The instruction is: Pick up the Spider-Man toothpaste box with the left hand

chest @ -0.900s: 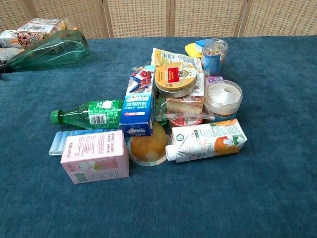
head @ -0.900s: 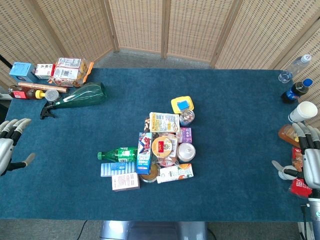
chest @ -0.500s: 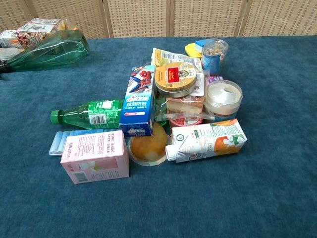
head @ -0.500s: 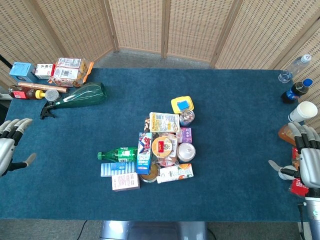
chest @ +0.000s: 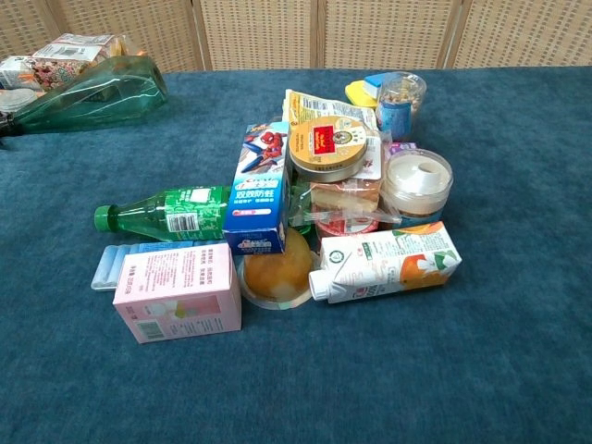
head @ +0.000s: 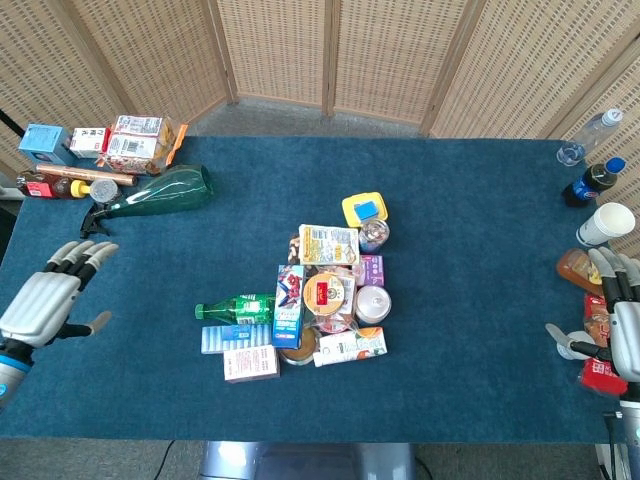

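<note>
The Spider-Man toothpaste box (head: pixel 289 304) is a long blue box with a Spider-Man picture, lying in the pile at the table's middle; the chest view shows the box (chest: pixel 261 187) resting between a green bottle and a round tin. My left hand (head: pixel 48 303) hovers over the table's left part, far left of the box, open with fingers spread and nothing in it. My right hand (head: pixel 618 331) stays at the right edge, open and empty. Neither hand shows in the chest view.
Around the box lie a small green bottle (head: pixel 233 308), a pink box (head: pixel 250 363), a round tin (head: pixel 327 292), a milk carton (head: pixel 349 346) and a white jar (head: pixel 372 304). A big green glass bottle (head: pixel 155 192) and snack boxes (head: pixel 137 141) sit far left. Bottles and a cup (head: pixel 605 222) stand at the right edge.
My left hand has moved right, from the table's left edge in over the table toward the pile. The right hand has barely shifted. The objects lie unmoved.
</note>
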Available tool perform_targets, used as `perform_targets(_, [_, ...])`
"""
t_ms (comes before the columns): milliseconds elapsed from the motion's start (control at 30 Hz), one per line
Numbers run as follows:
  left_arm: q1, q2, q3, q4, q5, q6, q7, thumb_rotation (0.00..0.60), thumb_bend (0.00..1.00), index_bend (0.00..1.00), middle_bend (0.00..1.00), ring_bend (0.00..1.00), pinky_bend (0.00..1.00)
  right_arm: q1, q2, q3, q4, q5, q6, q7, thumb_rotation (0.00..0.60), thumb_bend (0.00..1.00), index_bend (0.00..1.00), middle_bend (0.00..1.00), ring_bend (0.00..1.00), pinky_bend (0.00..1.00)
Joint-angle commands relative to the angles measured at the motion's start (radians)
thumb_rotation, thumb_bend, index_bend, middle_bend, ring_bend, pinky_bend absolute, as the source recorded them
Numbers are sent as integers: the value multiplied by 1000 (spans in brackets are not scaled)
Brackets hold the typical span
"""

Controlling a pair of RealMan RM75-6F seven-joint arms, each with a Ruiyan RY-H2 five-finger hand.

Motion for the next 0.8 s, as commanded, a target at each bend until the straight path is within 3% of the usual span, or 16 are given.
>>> perform_targets(33, [-24, -15, -5, -7, 4, -23, 15, 600, 356, 0, 0, 0, 0, -4, 0, -1, 2, 3, 1, 5, 514, 115, 0, 75, 0, 0])
perform_targets(367, [-108, -62, -14, -20, 41, -99, 81, 600, 355, 0, 0, 0, 0, -14, 7, -3, 9, 5, 10, 20, 515, 113, 0, 75, 0, 0])
perform_targets(800, [-249, -195, -30, 75, 93, -211, 136, 600, 354, 0, 0, 0, 0, -43, 20, -6, 21, 12, 35, 47, 515, 114, 0, 76, 0, 0])
